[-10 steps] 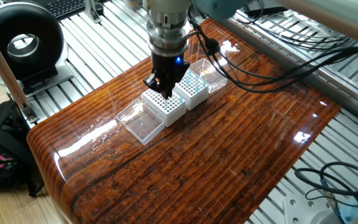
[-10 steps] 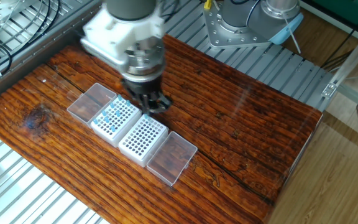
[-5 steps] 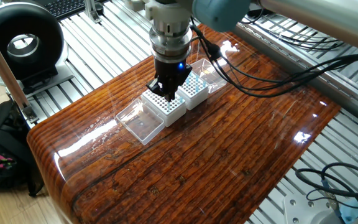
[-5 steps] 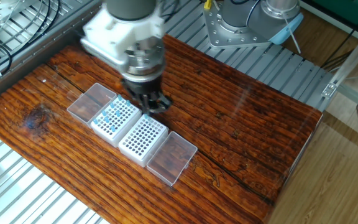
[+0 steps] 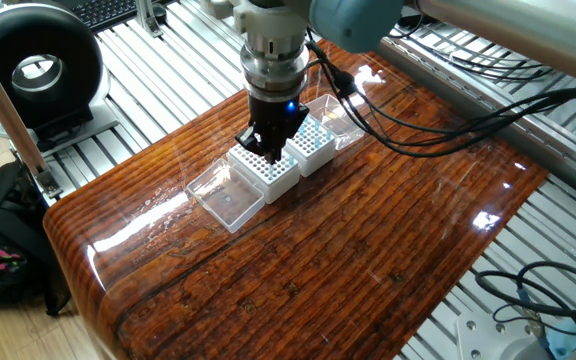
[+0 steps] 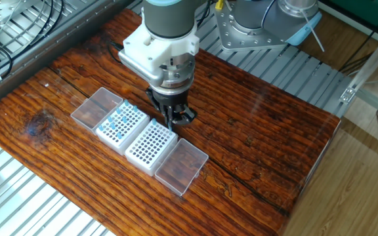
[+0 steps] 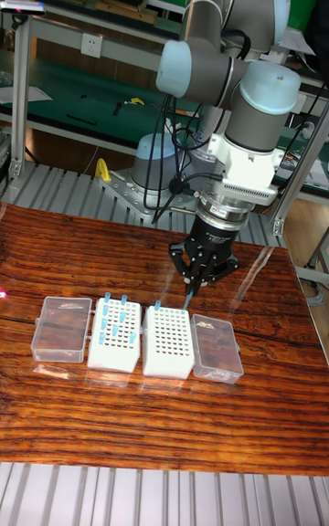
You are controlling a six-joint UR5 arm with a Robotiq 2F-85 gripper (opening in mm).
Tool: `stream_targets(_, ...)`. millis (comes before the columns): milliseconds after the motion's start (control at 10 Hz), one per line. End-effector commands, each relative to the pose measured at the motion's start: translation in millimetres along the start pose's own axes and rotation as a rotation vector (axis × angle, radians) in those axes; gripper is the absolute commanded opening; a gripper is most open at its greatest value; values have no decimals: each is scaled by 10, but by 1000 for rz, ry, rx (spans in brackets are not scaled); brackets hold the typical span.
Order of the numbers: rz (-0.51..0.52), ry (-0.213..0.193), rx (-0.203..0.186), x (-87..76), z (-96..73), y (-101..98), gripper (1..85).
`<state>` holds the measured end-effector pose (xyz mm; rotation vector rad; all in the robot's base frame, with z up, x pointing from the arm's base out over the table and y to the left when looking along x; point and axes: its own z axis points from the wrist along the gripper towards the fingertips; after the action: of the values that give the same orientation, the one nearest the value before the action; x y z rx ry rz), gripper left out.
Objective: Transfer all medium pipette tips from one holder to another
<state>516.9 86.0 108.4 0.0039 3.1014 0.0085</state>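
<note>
1. The black two-finger end effector (image 7: 190,289) hung over the far corner of the emptier white grid holder (image 7: 169,341), fingers pinched narrow on one light-blue tip (image 7: 186,299), apparently for seating.
2. All but one of the remaining translucent light-blue medium pipette tips (image 7: 113,314) stood in the neighbouring white holder (image 7: 113,336).
3. Clear plastic lids (image 7: 62,328) flanked both holders on the glossy wooden desk (image 7: 164,426); nothing obstructed.

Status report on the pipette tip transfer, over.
Gripper shut on a tip, above right holder. Most medium pipette tips in left holder. Nothing in the way.
</note>
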Motion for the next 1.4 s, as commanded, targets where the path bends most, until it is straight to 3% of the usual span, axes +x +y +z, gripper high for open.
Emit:
stream_targets(0, -15, 1, -23, -2, 5, 53, 237)
stream_targets(200, -18, 2, -23, -1, 2, 51, 257)
stream_targets(400, -41, -1, -15, -125, -42, -46, 257)
stream_targets(700, -121, -18, 12, -510, -115, -442, 253)
stream_targets(1000, -194, -54, 45, -842, -44, -820, 253)
stream_targets(1300, -226, -78, 41, -1025, 96, -964, 253)
